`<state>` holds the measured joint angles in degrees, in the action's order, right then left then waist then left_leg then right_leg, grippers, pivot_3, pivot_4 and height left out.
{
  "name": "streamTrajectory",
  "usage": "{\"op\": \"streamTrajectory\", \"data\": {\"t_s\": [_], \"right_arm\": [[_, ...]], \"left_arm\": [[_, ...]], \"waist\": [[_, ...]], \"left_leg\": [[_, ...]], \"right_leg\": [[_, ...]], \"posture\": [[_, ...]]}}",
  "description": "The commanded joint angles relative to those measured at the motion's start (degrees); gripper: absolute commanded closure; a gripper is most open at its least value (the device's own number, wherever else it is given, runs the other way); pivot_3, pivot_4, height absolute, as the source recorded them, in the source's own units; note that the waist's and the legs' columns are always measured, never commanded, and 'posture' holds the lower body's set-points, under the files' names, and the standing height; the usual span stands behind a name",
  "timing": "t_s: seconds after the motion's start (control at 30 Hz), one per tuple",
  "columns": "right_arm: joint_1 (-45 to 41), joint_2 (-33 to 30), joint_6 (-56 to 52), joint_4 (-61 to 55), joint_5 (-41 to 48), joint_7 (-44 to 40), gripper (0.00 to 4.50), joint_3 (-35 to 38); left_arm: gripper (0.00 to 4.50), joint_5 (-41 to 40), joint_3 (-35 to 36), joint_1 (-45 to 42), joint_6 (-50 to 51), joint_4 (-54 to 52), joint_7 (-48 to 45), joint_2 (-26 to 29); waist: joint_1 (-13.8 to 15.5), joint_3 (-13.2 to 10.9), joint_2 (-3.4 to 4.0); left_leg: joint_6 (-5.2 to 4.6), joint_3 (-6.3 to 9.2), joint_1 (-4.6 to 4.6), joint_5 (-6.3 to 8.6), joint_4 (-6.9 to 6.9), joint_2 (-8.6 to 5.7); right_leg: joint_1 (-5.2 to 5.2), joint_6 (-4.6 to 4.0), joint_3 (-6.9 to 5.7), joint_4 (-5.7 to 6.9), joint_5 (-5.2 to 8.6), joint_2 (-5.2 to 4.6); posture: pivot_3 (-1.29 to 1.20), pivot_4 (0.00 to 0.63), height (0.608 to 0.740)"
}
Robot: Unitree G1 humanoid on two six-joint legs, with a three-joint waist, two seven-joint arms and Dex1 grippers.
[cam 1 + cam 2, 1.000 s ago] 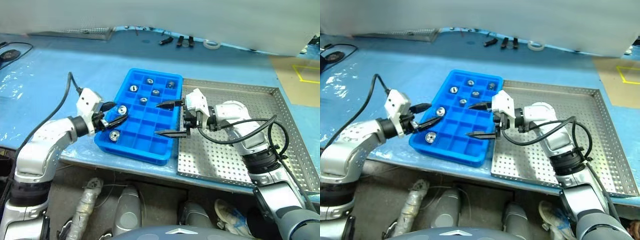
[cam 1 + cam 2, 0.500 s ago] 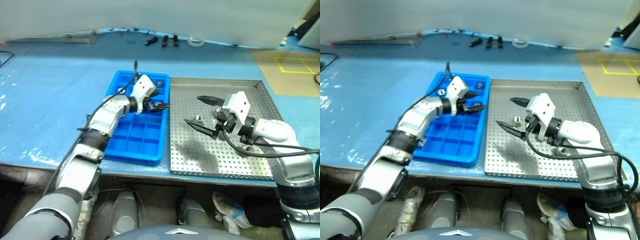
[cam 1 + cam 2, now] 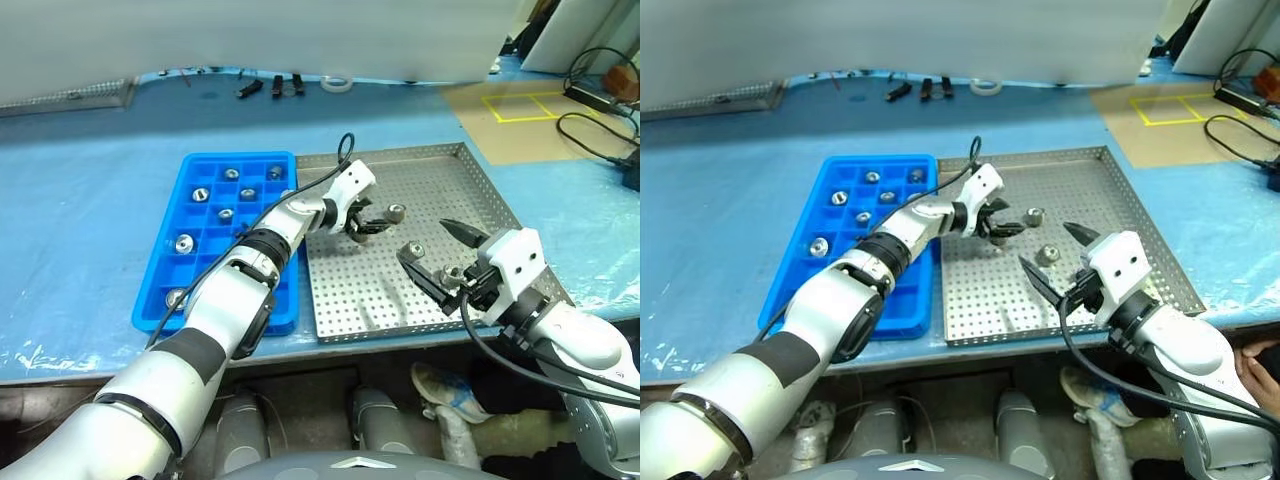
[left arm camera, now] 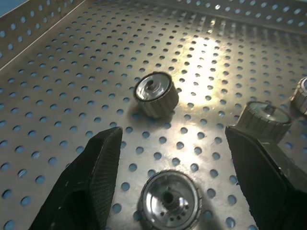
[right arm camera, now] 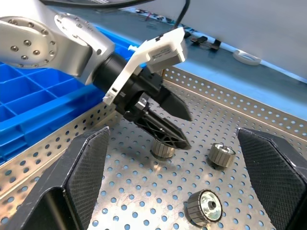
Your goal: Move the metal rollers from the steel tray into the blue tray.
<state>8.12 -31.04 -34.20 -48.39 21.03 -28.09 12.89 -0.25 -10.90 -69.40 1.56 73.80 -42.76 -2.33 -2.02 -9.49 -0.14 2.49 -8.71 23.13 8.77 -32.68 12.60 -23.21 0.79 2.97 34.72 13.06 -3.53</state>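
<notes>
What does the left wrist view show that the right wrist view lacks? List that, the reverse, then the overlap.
Left wrist view: a close look at a roller lying untouched between the left gripper's open jaws. Right wrist view: the blue tray, the white tape ring, that gripper's outer side. Both: the steel tray's perforated floor with loose metal rollers on it.

8 small shiny silver metal rollers (image 3: 184,243) in 1 blue gridded plastic tray (image 3: 205,160); min. 3 on 1 perforated steel tray (image 3: 350,300).
</notes>
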Motion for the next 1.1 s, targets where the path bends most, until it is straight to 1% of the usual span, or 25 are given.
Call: {"op": "streamTrajectory", "data": {"t_s": [0.03, 0.1, 0.13, 0.3, 0.7, 0.8, 0.97, 1.0, 1.03, 1.1], "right_arm": [[0.4, 0.2, 0.3, -2.8, 0.2, 1.7, 0.00, 1.3], [0.2, 0.1, 0.5, -2.6, 0.1, 2.1, 0.00, 1.0], [0.1, 0.0, 0.5, -2.4, 0.2, 2.2, 0.00, 1.0], [0.0, -0.3, 1.6, -1.2, 0.2, 2.0, 0.00, 1.0], [1.6, -0.1, 4.7, 1.1, -1.3, 1.5, 0.00, -0.1], [1.8, -0.3, 5.1, 1.3, -1.5, 1.5, 0.00, -0.1], [1.4, -0.2, 5.1, 1.4, -1.9, 1.7, 0.00, -0.6], [1.3, -0.2, 5.1, 1.4, -1.9, 1.6, 0.00, -0.7], [1.1, -0.2, 5.0, 1.4, -1.9, 1.6, 0.00, -0.9], [0.7, -0.2, 4.9, 1.5, -1.9, 1.5, 0.00, -1.1]], "left_arm": [[0.72, 1.4, 1.3, -1.5, -1.0, 0.3, 1.3, -0.2], [0.31, 2.1, 1.5, -1.1, -1.4, 0.4, 0.6, -0.4], [0.02, 2.4, 1.6, -1.0, -1.5, 0.4, 0.2, -0.6], [0.02, 4.5, 0.9, 0.0, -1.2, 0.7, -0.7, -1.5], [0.02, 8.1, 1.1, 1.3, 2.0, 1.8, 3.3, -2.7], [0.58, 8.3, 1.4, 1.4, 1.6, 1.8, 3.0, -2.7], [2.14, 9.3, 1.4, 2.0, 1.8, 1.9, 3.3, -2.0], [2.51, 9.3, 1.5, 2.1, 1.6, 1.8, 2.9, -1.8], [2.71, 9.3, 1.6, 2.2, 1.5, 1.8, 2.4, -1.7], [2.71, 9.1, 1.9, 2.2, 1.2, 1.6, 1.1, -1.4]], "waist": [[-0.1, 0.0, 0.00], [-0.1, 0.0, 0.00], [-0.1, 0.0, 0.00], [-0.2, 0.0, 0.00], [-0.3, 0.0, -0.02], [-0.3, 0.0, -0.02], [-0.3, 0.0, -0.01], [-0.3, 0.0, -0.01], [-0.3, 0.0, -0.01], [-0.4, 0.0, -0.01]], "left_leg": [[-0.05, -0.01, 0.03, 0.03, -0.02, -0.04], [-0.15, -0.03, 0.05, 0.09, -0.02, -0.21], [-0.22, -0.04, 0.07, 0.13, -0.02, -0.31], [-0.56, -0.17, 0.12, 0.32, -0.04, -0.75], [-0.68, -0.22, 0.13, 0.39, -0.08, -0.77], [-0.68, -0.22, 0.13, 0.39, -0.08, -0.77], [-0.71, -0.22, 0.15, 0.41, -0.06, -0.76], [-0.72, -0.21, 0.15, 0.42, -0.04, -0.76], [-0.73, -0.21, 0.16, 0.43, -0.03, -0.76], [-0.75, -0.21, 0.18, 0.44, -0.02, -0.76]], "right_leg": [[0.00, 0.00, 0.00, -0.01, 0.00, -0.05], [0.00, 0.02, -0.03, -0.03, 0.00, -0.24], [0.00, 0.04, -0.03, -0.05, 0.02, -0.34], [0.03, 0.19, 0.03, -0.10, 0.11, -0.78], [0.08, 0.26, 0.03, -0.19, 0.15, -0.84], [0.09, 0.27, 0.03, -0.19, 0.16, -0.85], [0.08, 0.36, 0.02, -0.23, 0.21, -0.84], [0.08, 0.37, 0.01, -0.25, 0.22, -0.84], [0.08, 0.37, 0.00, -0.28, 0.22, -0.84], [0.08, 0.37, 0.00, -0.32, 0.22, -0.84]], "posture": [[-0.54, 0.150, 0.740], [-0.54, 0.150, 0.740], [-0.54, 0.150, 0.740], [-0.54, 0.150, 0.740], [-0.53, 0.150, 0.740], [-0.53, 0.150, 0.740], [-0.52, 0.150, 0.740], [-0.52, 0.150, 0.740], [-0.52, 0.150, 0.740], [-0.51, 0.150, 0.740]]}}
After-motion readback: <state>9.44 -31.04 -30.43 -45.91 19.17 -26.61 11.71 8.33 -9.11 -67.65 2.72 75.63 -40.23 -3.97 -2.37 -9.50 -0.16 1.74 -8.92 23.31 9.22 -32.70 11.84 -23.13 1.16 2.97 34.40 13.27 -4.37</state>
